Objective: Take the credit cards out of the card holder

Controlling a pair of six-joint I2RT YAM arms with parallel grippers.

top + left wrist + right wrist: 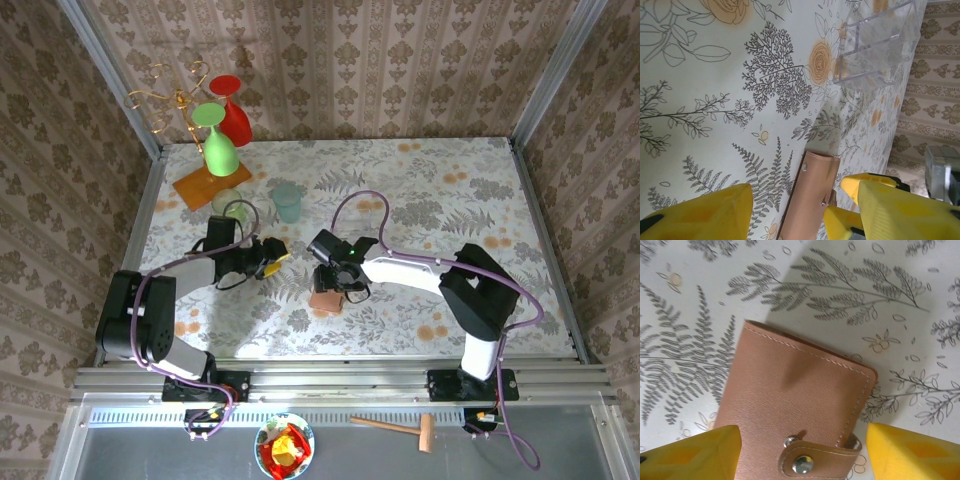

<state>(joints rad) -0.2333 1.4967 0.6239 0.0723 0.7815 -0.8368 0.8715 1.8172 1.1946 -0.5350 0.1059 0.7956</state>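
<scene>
A floral cloth is covering the worktop (450, 190), and walls (350, 60) in patterned wallpaper are closing it in on 3 sides. The right claw (802, 450) is hovering over the card holder (795, 390), with its 2 yellow fingers (690, 452) spread wide on either side and gripping nothing. Whether they are touching the leather, I cannot tell. The card holder is lying flat near the worktop's front middle, closed, with its strap unsnapped. The left claw (270, 255) is sitting just to its left, open and empty, pointing toward it. A clear tray (875, 50) is standing farther back. At the back left, a green glass (220, 150) and a red glass (235, 120) are sitting at a rack with an orange base (205, 188), well apart from both claws.
</scene>
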